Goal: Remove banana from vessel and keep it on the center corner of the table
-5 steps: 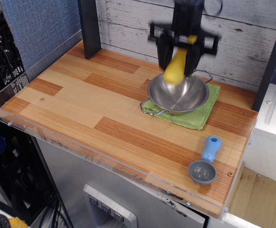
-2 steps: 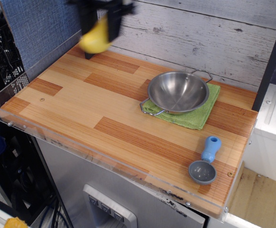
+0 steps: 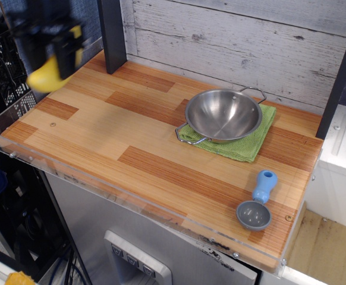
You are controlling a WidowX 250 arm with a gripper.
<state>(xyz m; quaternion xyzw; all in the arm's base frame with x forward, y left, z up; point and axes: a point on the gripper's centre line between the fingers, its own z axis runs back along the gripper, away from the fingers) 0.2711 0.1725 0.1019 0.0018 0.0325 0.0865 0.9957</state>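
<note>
My gripper (image 3: 53,56) is blurred by motion at the far left, above the table's left edge, and is shut on the yellow banana (image 3: 48,76), which hangs below its fingers in the air. The steel bowl (image 3: 223,114) with two wire loop handles stands empty on a green cloth (image 3: 250,142) at the back right of the striped wooden table (image 3: 101,136).
A small grey scoop with a blue handle (image 3: 258,202) lies near the front right corner. A dark post (image 3: 112,35) stands at the back left. A clear acrylic rim (image 3: 18,113) edges the table. A white plank wall is behind.
The gripper has carried the banana from above the bowl leftward across the back of the table, then forward to the left edge. The bowl is left empty.
</note>
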